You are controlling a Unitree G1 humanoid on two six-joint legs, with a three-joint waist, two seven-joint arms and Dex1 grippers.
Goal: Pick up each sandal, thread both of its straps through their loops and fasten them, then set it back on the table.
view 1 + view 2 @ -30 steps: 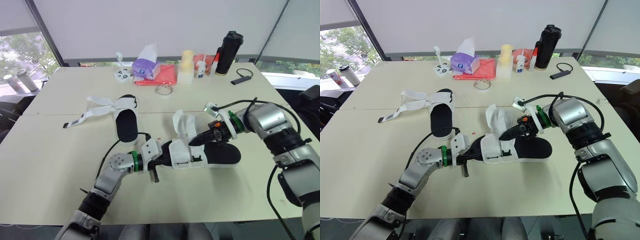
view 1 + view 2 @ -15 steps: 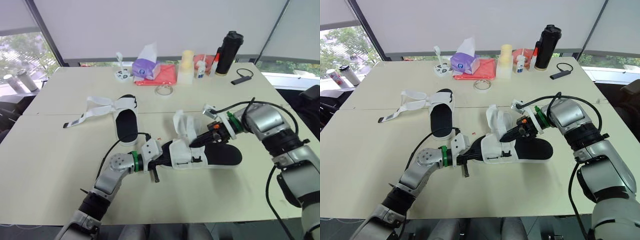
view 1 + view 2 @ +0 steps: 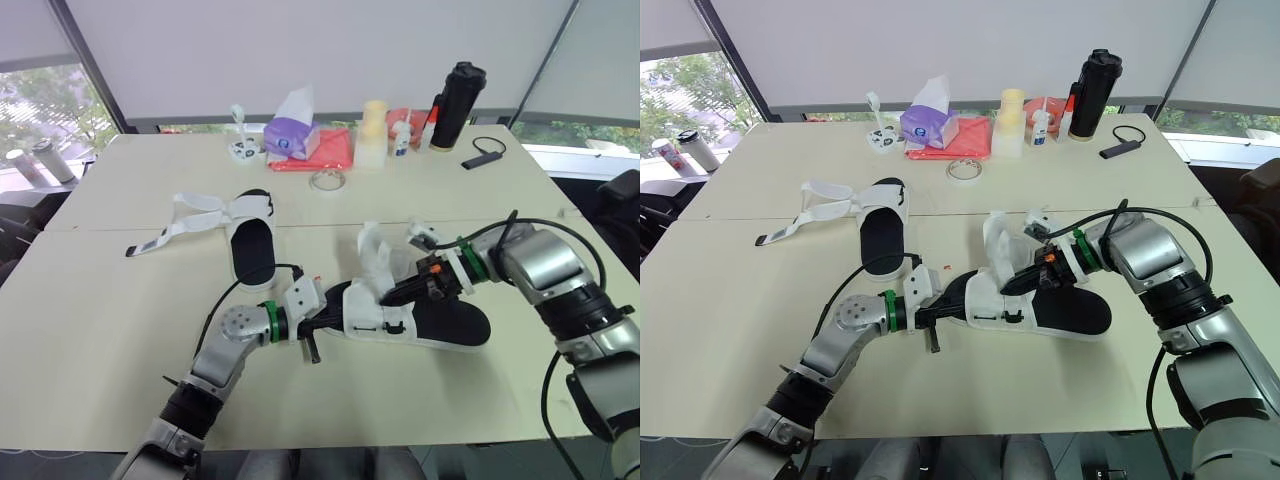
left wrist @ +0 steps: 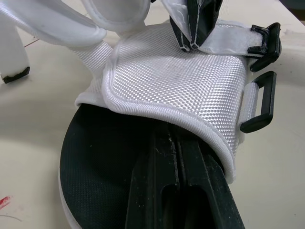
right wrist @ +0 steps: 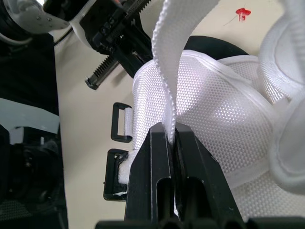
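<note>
A sandal with a black sole and white mesh upper lies at the table's middle. My left gripper is shut on its toe end, the fingers pushed under the mesh band. My right gripper is over the sandal's upper, shut on a white strap that rises from between its fingers. Two black loops sit at the band's side, one empty, the other with the strap's black tip in it. A second sandal lies flat farther left, its straps spread open on the table.
Along the far edge stand a purple tissue box, a red cloth, a pale cup stack, small bottles and a black flask. A tape roll and a black dongle lie nearby.
My right gripper has drawn the strap a little nearer and lower over the sandal. The sandal's heel has swung slightly toward the near edge. The left gripper keeps its hold.
</note>
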